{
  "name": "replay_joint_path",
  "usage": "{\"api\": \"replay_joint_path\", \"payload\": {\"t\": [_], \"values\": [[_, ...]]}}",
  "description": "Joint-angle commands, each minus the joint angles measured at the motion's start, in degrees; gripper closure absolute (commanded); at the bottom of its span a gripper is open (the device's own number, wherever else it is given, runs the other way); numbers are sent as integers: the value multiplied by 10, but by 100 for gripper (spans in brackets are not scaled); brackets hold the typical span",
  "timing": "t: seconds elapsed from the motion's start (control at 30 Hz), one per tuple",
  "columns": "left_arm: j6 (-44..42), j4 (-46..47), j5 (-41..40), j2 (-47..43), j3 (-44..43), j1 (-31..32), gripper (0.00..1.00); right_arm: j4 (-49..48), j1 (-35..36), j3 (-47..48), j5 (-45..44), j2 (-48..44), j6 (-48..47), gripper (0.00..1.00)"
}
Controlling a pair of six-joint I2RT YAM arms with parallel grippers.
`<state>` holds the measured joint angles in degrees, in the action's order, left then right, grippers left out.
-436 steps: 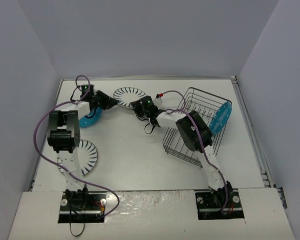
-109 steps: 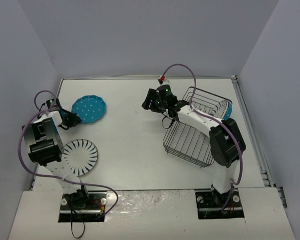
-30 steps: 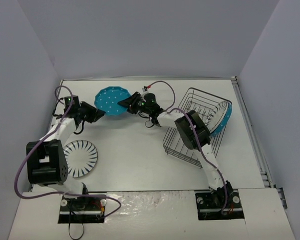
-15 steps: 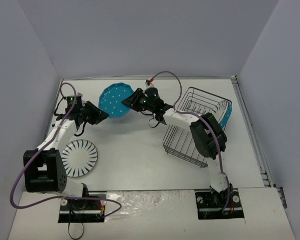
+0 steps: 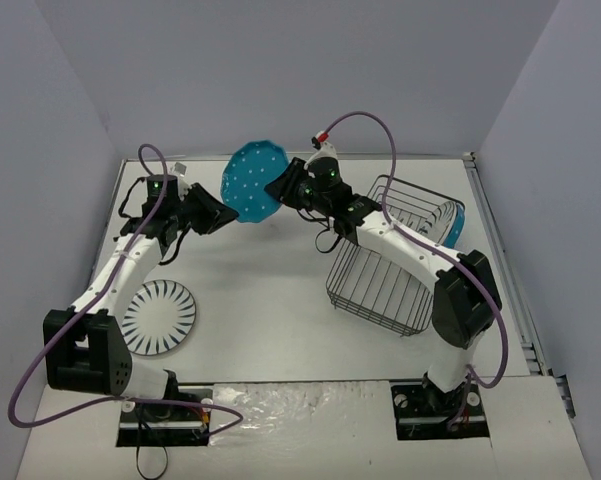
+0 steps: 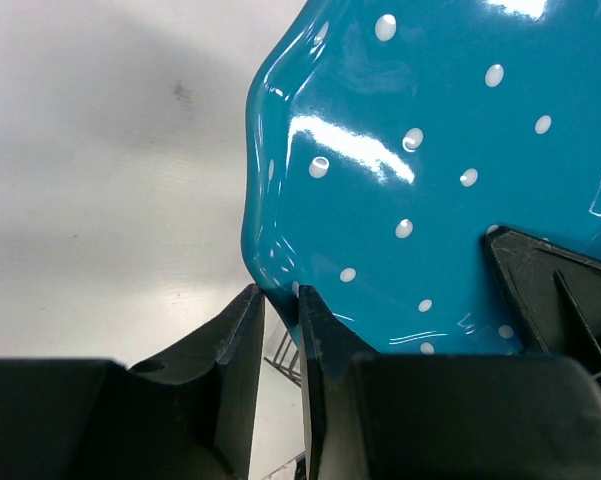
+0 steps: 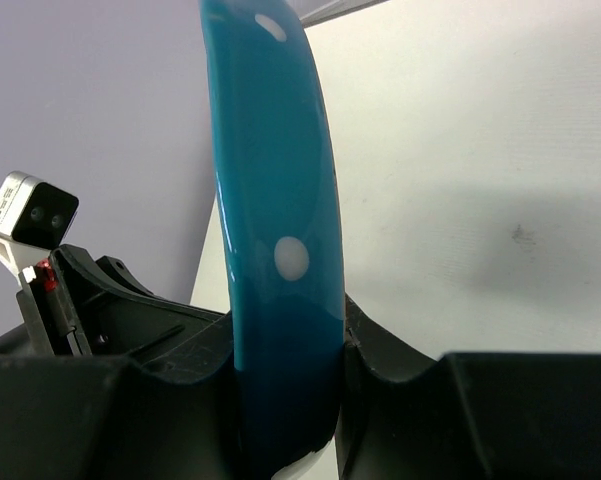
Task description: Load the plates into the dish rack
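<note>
A teal-blue plate with white dots (image 5: 253,190) is held tilted in the air above the back middle of the table. My left gripper (image 5: 223,214) is shut on its lower left rim, and my right gripper (image 5: 279,190) is shut on its right rim. In the left wrist view the plate (image 6: 430,150) has its rim between the fingers of the left gripper (image 6: 281,296). In the right wrist view the plate (image 7: 270,150) stands edge-on in the right gripper (image 7: 285,335). A striped white plate (image 5: 158,317) lies flat at the front left. The black wire dish rack (image 5: 390,260) holds another teal plate (image 5: 457,233).
A white plate (image 5: 441,222) leans in the rack beside the teal one. The right arm reaches over the rack's left part. The enclosure walls stand close behind the raised plate. The left gripper's body (image 7: 100,310) shows behind the plate in the right wrist view.
</note>
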<state>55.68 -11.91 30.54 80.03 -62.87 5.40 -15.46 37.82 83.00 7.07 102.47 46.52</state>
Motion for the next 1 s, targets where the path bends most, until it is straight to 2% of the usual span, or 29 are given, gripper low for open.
{"api": "replay_joint_path", "payload": {"t": [0.0,0.6,0.97], "values": [[-11,49,-31,-14,-53,6,85,-29,-10,18,-31,-97,-38,100],[-10,78,-31,31,-75,48,85,1,-23,-36,-91,-178,-54,100],[-5,105,-33,57,-88,82,63,41,-43,-70,-138,-244,-72,100]]}}
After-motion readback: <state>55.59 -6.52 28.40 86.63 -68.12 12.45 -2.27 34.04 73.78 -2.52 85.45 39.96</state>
